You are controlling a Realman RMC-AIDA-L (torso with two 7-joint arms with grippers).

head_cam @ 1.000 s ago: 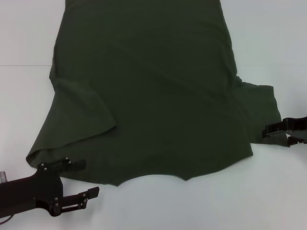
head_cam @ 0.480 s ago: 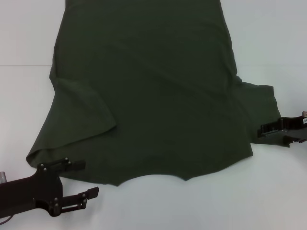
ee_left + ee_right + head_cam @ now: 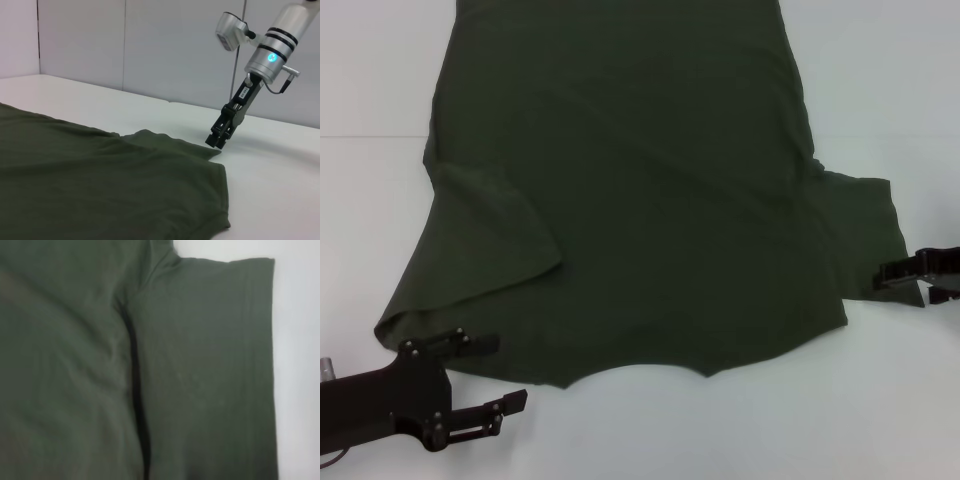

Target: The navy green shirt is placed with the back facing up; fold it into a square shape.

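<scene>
Lab-like test room, bare white table (image 3: 280,170), plain grey panel walls (image 3: 150,45)

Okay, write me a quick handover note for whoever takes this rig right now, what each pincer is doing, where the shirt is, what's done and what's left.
Left pincer: open, low at the near left corner of the table, one finger over the shirt's shoulder edge, the other over bare table; nothing gripped.
Right pincer: at the outer edge of the right sleeve, tips pointed down; open, nothing gripped.
Navy green shirt: spread flat on the white table, collar edge toward the robot. The left sleeve lies flopped over the body.
Done: no deliberate fold visible.
Left: all folds to make the square.
</scene>
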